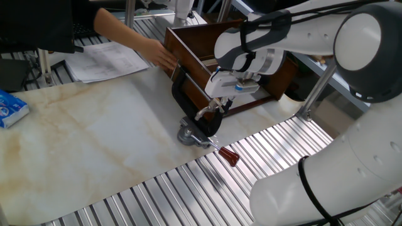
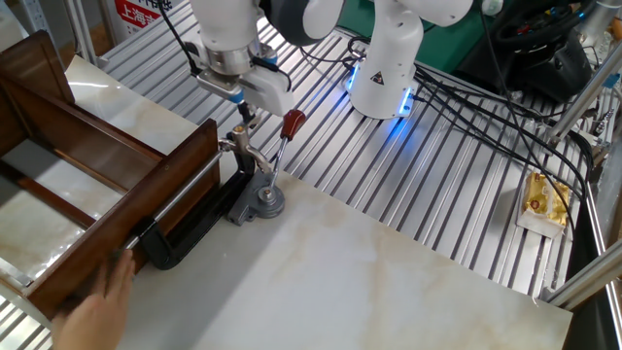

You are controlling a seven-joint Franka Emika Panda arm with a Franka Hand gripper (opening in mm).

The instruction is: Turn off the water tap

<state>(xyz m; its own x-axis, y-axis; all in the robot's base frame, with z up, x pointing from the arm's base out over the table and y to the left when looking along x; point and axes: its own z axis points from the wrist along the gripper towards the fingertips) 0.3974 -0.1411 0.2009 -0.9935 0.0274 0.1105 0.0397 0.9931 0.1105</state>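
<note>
Bench clutter around a wooden box

A brown wooden box (image 1: pixel 200 47) sits on the pale marble board (image 1: pixel 94 138), and beside its wall is a black C-clamp (image 2: pixel 199 219) lying on the board. Beside the clamp is a separate grey base with a red handle (image 2: pixel 293 122) that reaches out over the ribbed metal table (image 2: pixel 437 175). Papers (image 1: pixel 103 61) lie behind the board, with a blue-and-white packet (image 1: pixel 11 108) at its left edge. A yellow packet (image 2: pixel 546 197) rests on a tray at the far right, near black cables (image 2: pixel 457 92).
</note>
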